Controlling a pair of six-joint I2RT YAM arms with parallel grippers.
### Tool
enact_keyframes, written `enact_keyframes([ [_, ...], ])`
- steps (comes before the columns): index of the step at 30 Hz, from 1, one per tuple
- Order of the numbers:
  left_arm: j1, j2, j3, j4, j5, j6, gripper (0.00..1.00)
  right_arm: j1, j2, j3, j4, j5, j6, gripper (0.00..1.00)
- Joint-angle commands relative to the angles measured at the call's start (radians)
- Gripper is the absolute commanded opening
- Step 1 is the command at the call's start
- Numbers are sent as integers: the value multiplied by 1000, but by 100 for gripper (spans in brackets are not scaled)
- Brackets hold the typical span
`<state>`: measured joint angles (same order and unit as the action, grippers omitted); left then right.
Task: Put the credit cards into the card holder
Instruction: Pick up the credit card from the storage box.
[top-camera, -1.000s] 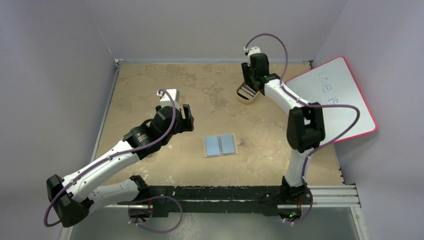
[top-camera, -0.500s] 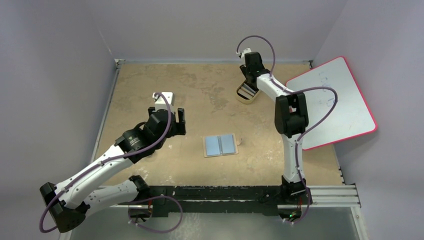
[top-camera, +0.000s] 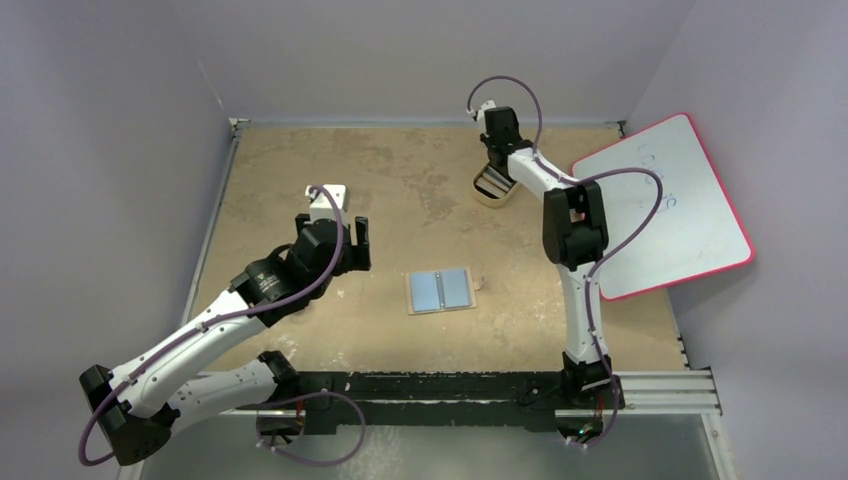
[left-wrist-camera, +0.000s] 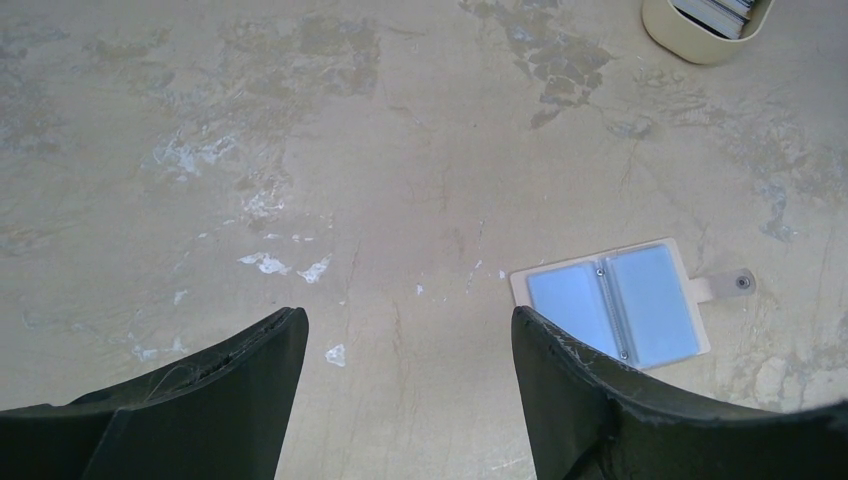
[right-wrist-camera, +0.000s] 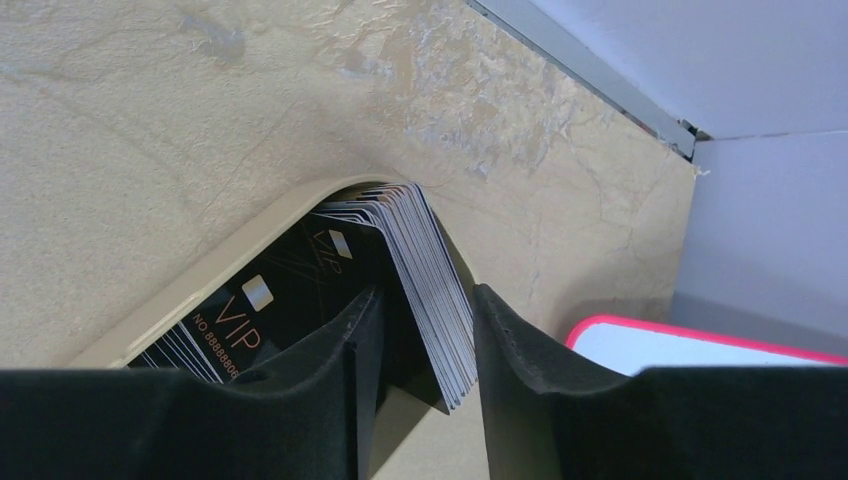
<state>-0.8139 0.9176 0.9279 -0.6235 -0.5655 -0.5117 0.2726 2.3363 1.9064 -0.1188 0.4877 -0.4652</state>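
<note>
Two changes: I'm narrowing the right gripper (right-wrist-camera: 425, 300) around the credit cards (right-wrist-camera: 430, 265) in the tray (right-wrist-camera: 200, 275) at the far edge of the tabletop (top-camera: 300, 170), starting the pick, though I can't tell if it's pinching yet. The left gripper (left-wrist-camera: 405, 330) is waiting released beside the open card holder (left-wrist-camera: 612, 305) mid-tabletop.

card holder (top-camera: 441, 291): tan, pale-blue panels | tray (top-camera: 492, 203): cream | credit card (right-wrist-camera: 250, 310): black, VIP lettering | whiteboard (top-camera: 690, 220): white, pink rim

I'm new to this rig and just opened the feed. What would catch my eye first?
The right gripper, at the far side, reaches into a tan tray, its jaws straddling a stack of cards. The card holder lies open mid-table, and the left gripper hangs open to its left. A pink-rimmed whiteboard sits at the right.
</note>
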Motion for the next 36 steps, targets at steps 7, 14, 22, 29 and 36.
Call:
enact_keyframes([
  [7, 2, -3, 41, 5, -34, 15, 74, -6, -33, 41, 48, 23, -60, 22],
  [14, 3, -7, 40, 3, -39, 12, 74, -6, -59, 28, 36, 11, -70, 3],
  [22, 4, -6, 28, 5, -17, -6, 74, -4, -121, 48, -88, -63, 26, 0],
  [29, 4, -9, 18, 29, 8, -43, 74, -3, -233, -17, -154, -82, 124, 0],
  [36, 4, -6, -7, 77, 93, -124, 74, -3, -343, -37, -283, -192, 373, 0],
])
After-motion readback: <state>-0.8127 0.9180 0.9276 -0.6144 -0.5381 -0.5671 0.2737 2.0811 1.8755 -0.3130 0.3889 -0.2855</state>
